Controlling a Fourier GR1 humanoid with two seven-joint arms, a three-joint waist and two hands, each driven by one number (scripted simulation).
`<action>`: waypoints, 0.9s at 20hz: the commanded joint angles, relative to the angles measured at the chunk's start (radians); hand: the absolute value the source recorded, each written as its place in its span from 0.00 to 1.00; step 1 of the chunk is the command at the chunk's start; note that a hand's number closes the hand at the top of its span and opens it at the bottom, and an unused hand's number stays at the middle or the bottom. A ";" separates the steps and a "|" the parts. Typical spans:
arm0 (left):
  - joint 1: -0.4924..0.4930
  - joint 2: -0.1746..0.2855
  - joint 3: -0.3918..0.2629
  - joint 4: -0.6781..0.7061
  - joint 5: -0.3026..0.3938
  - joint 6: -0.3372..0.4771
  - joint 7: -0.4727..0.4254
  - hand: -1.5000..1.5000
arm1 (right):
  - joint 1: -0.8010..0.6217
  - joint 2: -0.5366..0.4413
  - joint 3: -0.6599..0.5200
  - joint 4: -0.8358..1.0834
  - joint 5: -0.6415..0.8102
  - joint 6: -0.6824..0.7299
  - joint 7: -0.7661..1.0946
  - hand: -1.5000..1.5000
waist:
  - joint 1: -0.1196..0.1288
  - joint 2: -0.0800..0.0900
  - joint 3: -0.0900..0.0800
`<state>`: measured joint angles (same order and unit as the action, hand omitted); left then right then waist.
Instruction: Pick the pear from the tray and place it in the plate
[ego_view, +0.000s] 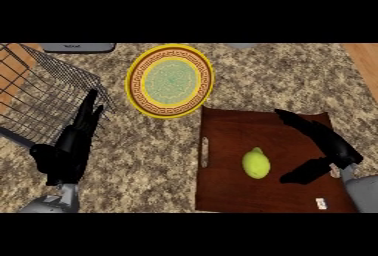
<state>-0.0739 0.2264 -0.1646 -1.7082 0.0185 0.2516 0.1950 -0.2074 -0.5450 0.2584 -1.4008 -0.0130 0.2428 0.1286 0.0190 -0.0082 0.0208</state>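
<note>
the counter (148, 170) is a speckled stone top, and on its right part lies a dark wooden tray (236, 127). the pear (256, 163) lies on this tray, a little below its middle. the right hand (328, 142) hovers over the right side of the tray, near the pear but apart from it; its fingers are stretched out and the thumb points toward the fruit, so it is released and holds nothing. the left hand (70, 145) rests at the left of the view with straight fingers, next to a wire basket (37, 95). the plate (133, 80), with a yellow rim, stands just beyond the upper left corner of the tray.

i think the danger is in the grasp: the pear is rounded, so if the fingers push it from one side only, it can roll over the wood toward the left edge. on the way to the plate, a low path can knock the rim and shift the plate. if let go too near the rim, the fruit may roll onto the counter
</note>
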 joint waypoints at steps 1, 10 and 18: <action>0.034 -0.003 0.006 0.150 0.005 -0.002 0.075 0.50 | -0.108 -0.026 0.067 0.032 0.027 0.103 0.122 0.00 | 0.013 0.024 -0.023; 0.070 -0.003 0.021 0.121 0.014 -0.006 0.081 0.50 | -0.192 0.004 0.134 0.141 -0.032 0.305 0.237 0.00 | 0.014 0.018 -0.021; 0.015 -0.021 0.018 0.162 -0.017 0.007 0.098 0.50 | -0.237 0.069 0.159 0.223 0.007 0.319 0.223 0.00 | -0.004 0.019 -0.020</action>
<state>-0.0939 0.2100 -0.1547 -1.6836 -0.0024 0.2547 0.2001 -0.4125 -0.5174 0.4042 -1.2186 -0.0215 0.5579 0.3470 0.0148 -0.0112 0.0224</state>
